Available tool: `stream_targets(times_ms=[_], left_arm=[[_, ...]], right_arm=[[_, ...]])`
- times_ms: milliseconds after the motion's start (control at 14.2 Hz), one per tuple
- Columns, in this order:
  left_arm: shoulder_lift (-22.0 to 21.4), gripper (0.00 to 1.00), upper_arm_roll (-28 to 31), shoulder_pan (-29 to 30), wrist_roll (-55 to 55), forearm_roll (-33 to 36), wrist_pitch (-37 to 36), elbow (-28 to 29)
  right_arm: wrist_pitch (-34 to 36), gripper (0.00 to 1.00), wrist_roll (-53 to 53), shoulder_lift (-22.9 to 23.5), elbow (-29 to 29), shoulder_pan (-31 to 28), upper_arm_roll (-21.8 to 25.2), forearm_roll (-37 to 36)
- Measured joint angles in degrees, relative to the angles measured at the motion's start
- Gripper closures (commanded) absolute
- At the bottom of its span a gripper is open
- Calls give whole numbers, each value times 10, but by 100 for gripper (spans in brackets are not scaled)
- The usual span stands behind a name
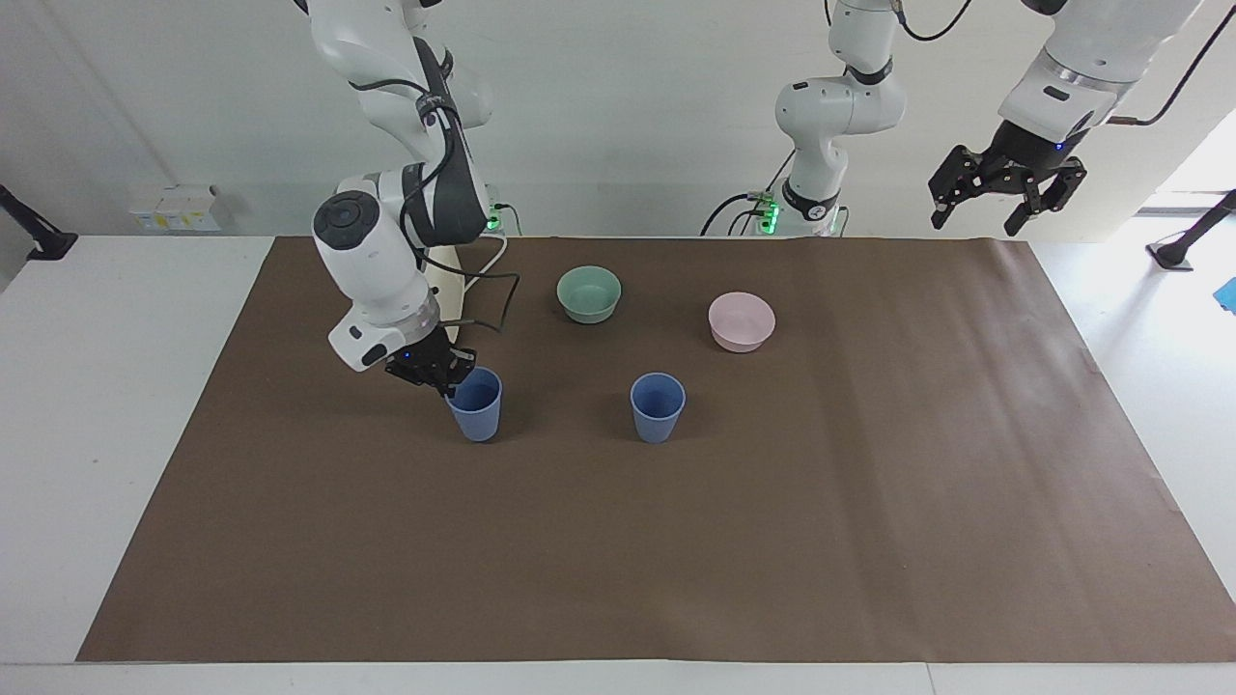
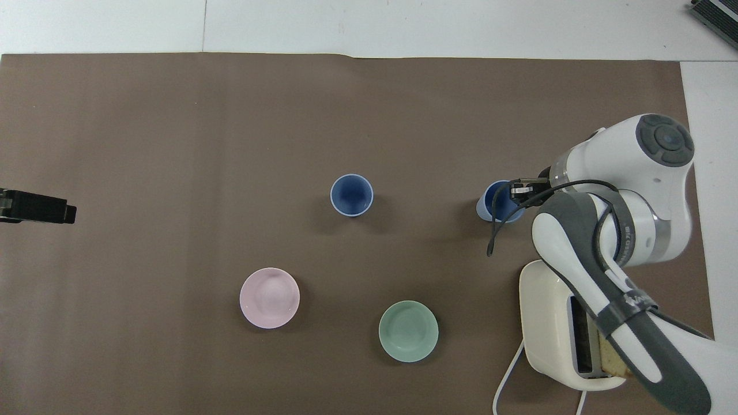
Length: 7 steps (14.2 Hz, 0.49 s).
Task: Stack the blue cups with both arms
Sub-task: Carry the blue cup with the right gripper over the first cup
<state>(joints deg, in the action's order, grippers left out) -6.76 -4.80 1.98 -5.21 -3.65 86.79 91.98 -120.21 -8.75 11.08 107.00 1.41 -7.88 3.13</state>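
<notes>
Two blue cups are upright, one on the brown mat and one held just above it. One cup [image 1: 658, 409] [image 2: 351, 195] stands free near the mat's middle. The other cup [image 1: 475, 407] [image 2: 494, 202] is beside it toward the right arm's end. My right gripper [image 1: 450, 375] [image 2: 517, 193] is shut on that cup's rim, on the side toward the right arm's end. My left gripper [image 1: 1004, 198] is open and empty, raised high over the left arm's end of the table, where that arm waits. Only its black tip [image 2: 37, 206] shows in the overhead view.
A mint-green bowl [image 1: 589, 293] [image 2: 408, 331] and a pink bowl [image 1: 742, 321] [image 2: 269, 297] sit nearer to the robots than the cups. A cream toaster [image 2: 553, 323] stands under the right arm. A smaller white arm [image 1: 821, 125] stands at the robots' edge of the table.
</notes>
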Motion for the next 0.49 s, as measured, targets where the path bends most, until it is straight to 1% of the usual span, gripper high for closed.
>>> stream_targets(times_ms=[212,353,494], left_arm=[[0,0,0,0,0,0,0,0],[0,0,-1,0,0,0,0,0],[0,0,-2,0,0,0,0,0]], right_arm=[[24,100,-4,0,-44,18,-1,1],[44,100,-38,0,-76,37,-1,1],[51,100,-88,0,-93,63,-2,1]])
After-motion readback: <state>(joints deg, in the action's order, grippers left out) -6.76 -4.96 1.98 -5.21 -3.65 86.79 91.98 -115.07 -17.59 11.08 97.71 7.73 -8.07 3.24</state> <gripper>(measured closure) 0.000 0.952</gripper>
